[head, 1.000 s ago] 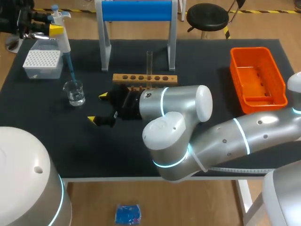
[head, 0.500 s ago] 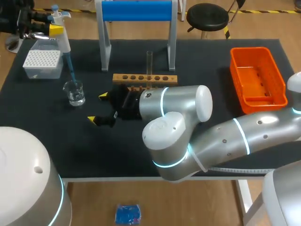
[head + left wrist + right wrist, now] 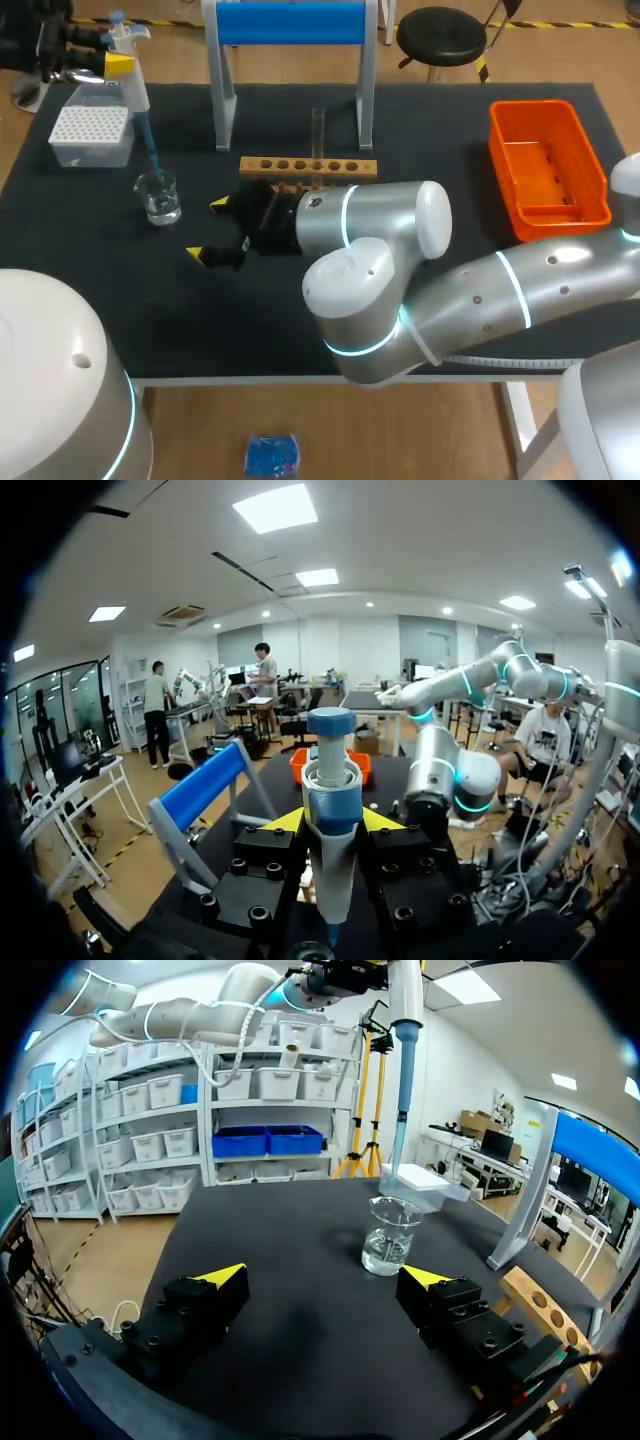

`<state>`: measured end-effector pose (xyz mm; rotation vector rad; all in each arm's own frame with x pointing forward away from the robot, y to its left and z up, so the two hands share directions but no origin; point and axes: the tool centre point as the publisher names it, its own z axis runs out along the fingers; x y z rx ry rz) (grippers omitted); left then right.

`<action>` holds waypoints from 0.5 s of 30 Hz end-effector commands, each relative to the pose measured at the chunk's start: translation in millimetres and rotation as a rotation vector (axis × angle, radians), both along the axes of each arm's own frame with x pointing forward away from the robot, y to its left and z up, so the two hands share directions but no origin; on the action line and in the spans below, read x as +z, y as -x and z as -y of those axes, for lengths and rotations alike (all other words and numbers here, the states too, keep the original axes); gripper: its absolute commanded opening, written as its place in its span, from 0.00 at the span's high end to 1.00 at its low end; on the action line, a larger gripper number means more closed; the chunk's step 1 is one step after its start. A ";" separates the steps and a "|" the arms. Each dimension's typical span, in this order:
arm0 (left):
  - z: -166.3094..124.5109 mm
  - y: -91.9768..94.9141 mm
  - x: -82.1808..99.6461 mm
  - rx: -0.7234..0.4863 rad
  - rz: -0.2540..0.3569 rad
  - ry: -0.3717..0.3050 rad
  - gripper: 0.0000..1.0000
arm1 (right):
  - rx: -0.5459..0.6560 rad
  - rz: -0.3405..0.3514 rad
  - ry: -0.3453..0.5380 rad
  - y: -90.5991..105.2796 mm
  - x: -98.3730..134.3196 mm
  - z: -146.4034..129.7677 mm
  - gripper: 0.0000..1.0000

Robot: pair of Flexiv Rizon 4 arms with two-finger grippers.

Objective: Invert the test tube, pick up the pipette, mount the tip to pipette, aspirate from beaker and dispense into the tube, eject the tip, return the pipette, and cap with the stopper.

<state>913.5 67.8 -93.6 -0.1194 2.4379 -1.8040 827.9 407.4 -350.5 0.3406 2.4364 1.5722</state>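
My left gripper [image 3: 118,63] is at the back left of the table, shut on the white and blue pipette [image 3: 128,70]. The pipette's blue tip [image 3: 150,150] slants down into the mouth of the glass beaker [image 3: 158,196], which holds a little clear liquid. In the left wrist view the pipette [image 3: 332,780] stands upright between the yellow tips of the gripper [image 3: 332,823]. My right gripper [image 3: 209,229] lies low over the mat, open and empty, with the beaker [image 3: 390,1235] and tip [image 3: 399,1100] ahead of it [image 3: 325,1278]. The test tube [image 3: 318,132] stands upright in the wooden rack [image 3: 308,167].
A white tip box [image 3: 90,135] sits behind the beaker. A blue-topped stand [image 3: 290,25] rises behind the rack. An orange bin [image 3: 548,165] stands at the right. My right arm's big joints [image 3: 380,260] cover the mat's middle front.
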 end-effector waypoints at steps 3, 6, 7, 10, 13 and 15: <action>-2.5 -4.1 -6.9 0.000 0.006 0.012 1.00 | -0.002 -0.001 0.006 0.1 0.5 -1.6 0.00; -3.6 -5.6 -10.5 0.001 0.006 0.015 1.00 | -0.002 -0.001 0.006 0.1 0.5 -1.6 0.00; -3.8 -6.0 -11.5 0.001 0.008 0.016 1.00 | -0.002 -0.001 0.006 0.1 0.5 -1.6 0.00; -3.8 -7.8 -16.0 -0.002 0.012 0.018 1.00 | -0.002 -0.001 0.006 0.1 0.5 -1.6 0.00; -4.4 -9.1 -19.7 -0.003 0.014 0.020 1.00 | -0.002 -0.001 0.006 0.1 0.5 -1.6 0.00; -5.3 -9.9 -21.8 -0.003 0.017 0.020 1.00 | -0.002 -0.001 0.006 0.1 0.5 -1.6 0.00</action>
